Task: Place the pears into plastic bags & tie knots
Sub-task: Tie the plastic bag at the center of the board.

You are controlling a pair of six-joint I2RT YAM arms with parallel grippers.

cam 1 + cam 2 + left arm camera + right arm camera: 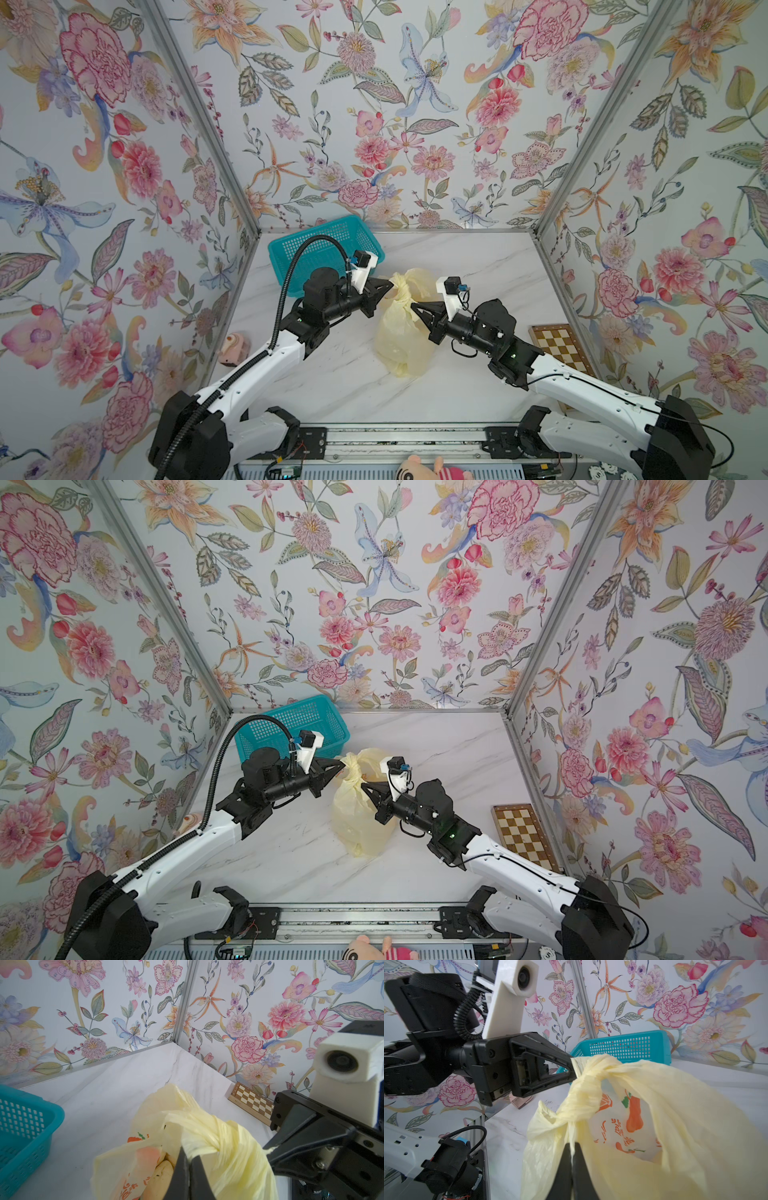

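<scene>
The pale-yellow plastic bag [401, 336] [357, 818] lies mid-table with its orange print [634, 1114] facing the right wrist. Its handle strips are twisted into a knot [402, 291] [581, 1093] [209, 1138] at the far end. My left gripper [390, 284] [343, 764] [188, 1155] is shut on one strip end beside the knot. From the other side, my right gripper [412, 306] [363, 785] [572, 1147] is shut on a thin strip just below the knot. A cream-beige pear [162, 1174] shows through the bag film; other pears are hidden.
A teal mesh basket [324, 253] stands at the back left, behind the left wrist. A folded chessboard [559, 347] lies against the right wall. A pinkish toy [235, 349] sits by the left wall, and a plush toy [428, 467] lies beyond the front rail.
</scene>
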